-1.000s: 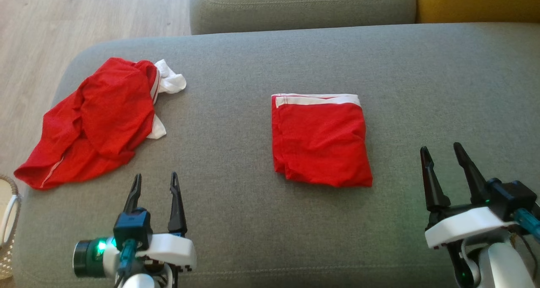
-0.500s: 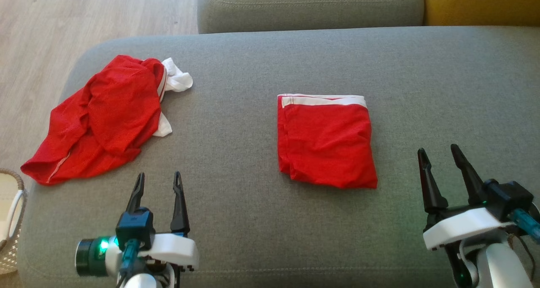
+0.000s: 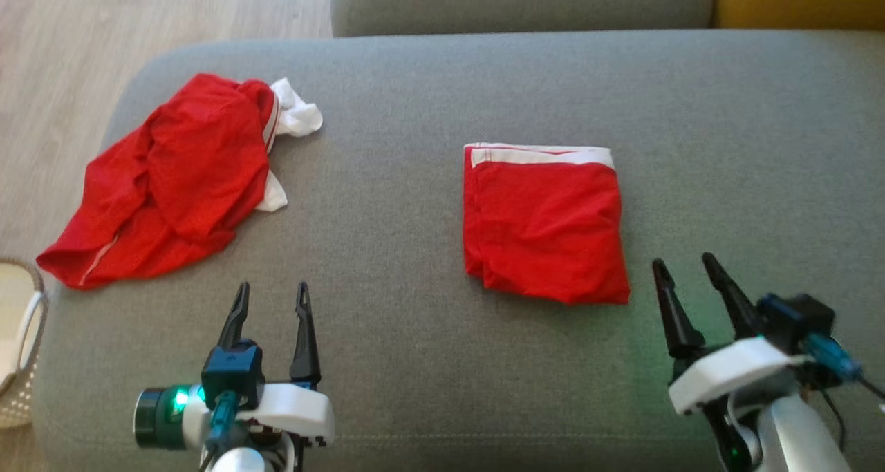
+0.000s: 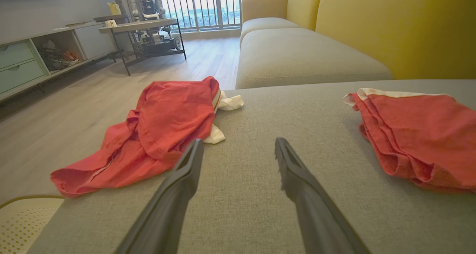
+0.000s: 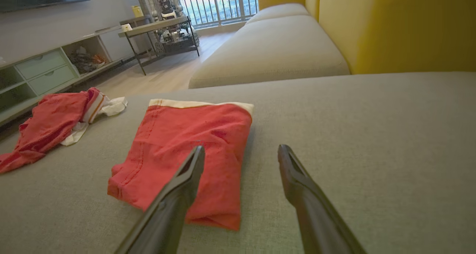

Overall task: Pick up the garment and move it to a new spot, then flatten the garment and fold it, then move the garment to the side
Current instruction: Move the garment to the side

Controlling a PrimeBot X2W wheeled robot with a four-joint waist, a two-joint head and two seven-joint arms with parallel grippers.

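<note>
A crumpled red garment with white trim (image 3: 173, 182) lies in a heap at the far left of the grey cushion (image 3: 415, 306); it also shows in the left wrist view (image 4: 163, 131) and the right wrist view (image 5: 48, 124). A second red garment (image 3: 543, 223), folded into a square with a white waistband at its far edge, rests mid-cushion (image 4: 420, 135) (image 5: 189, 153). My left gripper (image 3: 272, 287) (image 4: 238, 141) hovers open and empty, near the front edge, short of the heap. My right gripper (image 3: 682, 260) (image 5: 241, 147) is open and empty, just right of the folded garment's near corner.
A pale woven basket (image 3: 21, 334) (image 4: 22, 220) stands on the wooden floor (image 3: 62, 57) by the cushion's left edge. Another grey seat (image 3: 518, 2) and a yellow backrest (image 3: 795, 2) lie beyond. Low shelves and a side table (image 4: 141, 23) stand across the room.
The head camera has shifted, sliding the whole scene a little right. My right gripper has drawn left and back toward me. Both garments lie as before.
</note>
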